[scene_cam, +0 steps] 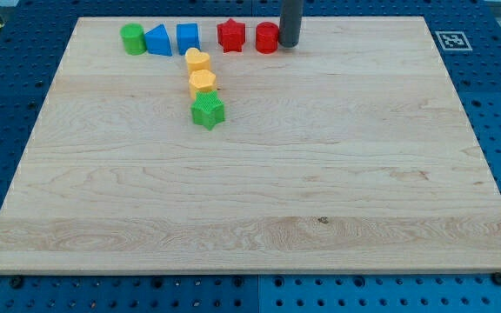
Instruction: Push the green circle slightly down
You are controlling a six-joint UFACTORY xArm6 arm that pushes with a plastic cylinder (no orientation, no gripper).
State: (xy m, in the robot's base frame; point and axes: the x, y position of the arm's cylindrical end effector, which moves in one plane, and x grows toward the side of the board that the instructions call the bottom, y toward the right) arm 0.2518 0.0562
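Note:
The green circle [133, 39] stands near the board's top left, at the left end of a row of blocks. Right of it in the row are a blue triangle [158, 40], a blue square [188, 37], a red star [231, 36] and a red circle [267, 38]. My tip [289, 44] rests at the red circle's right side, far to the right of the green circle. Below the blue square a yellow heart [197, 60], a yellow hexagon [202, 83] and a green star [208, 111] form a column.
The wooden board [259, 191] lies on a blue perforated table. A black-and-white marker tag [449, 39] sits just off the board's top right corner.

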